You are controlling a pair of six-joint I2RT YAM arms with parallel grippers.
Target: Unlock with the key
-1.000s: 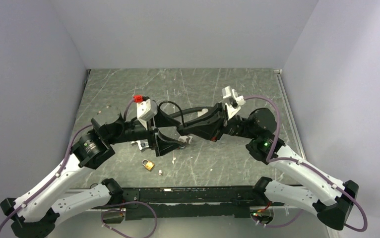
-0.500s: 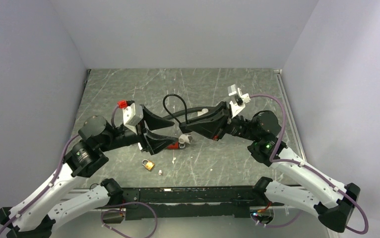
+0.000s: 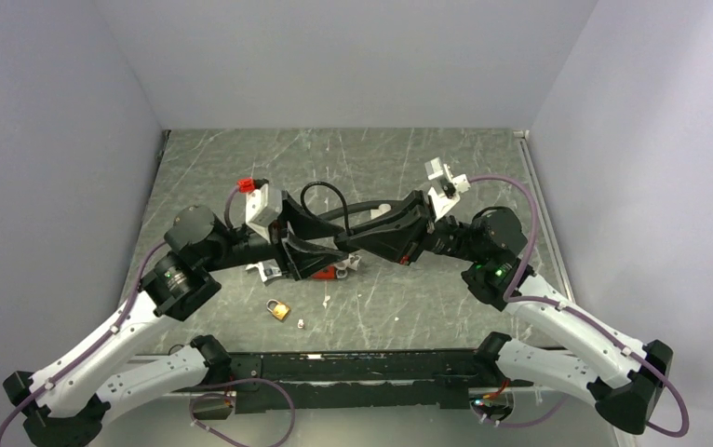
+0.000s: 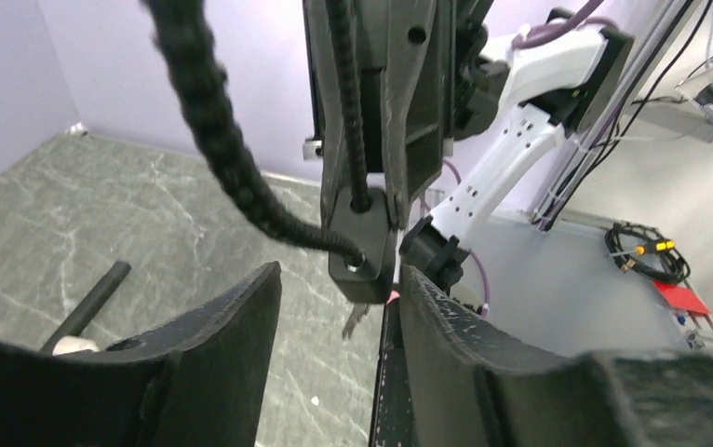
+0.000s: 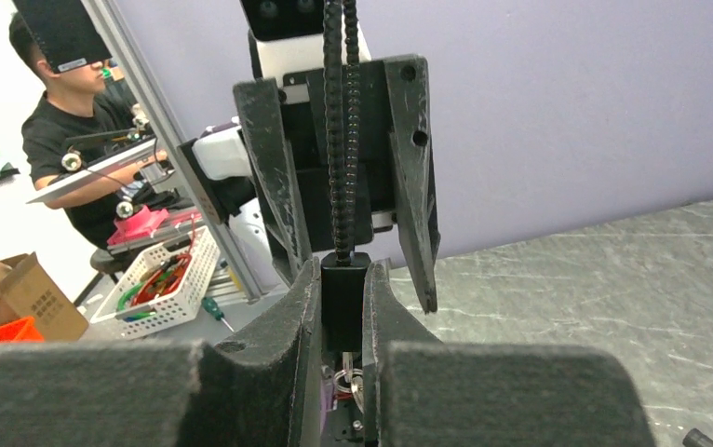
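top view: the left claw (image 3: 334, 253) comes in from 9 o'clock and the right claw (image 3: 348, 244) from 3 o'clock, meeting above the middle of the table (image 3: 427, 158). a padlock (image 3: 279, 309) lies apart at their 7 o'clock.

left wrist view: the left claw stands open, its fingers (image 4: 241, 321) either side of a black block (image 4: 364, 244) on a cable (image 4: 213, 140). the key (image 4: 354, 319) sticks out at the block's 6 o'clock.

right wrist view: the right claw is clamped on the block.

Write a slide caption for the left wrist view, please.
Right gripper holds a black block, the key jutting below it, within the open left gripper.
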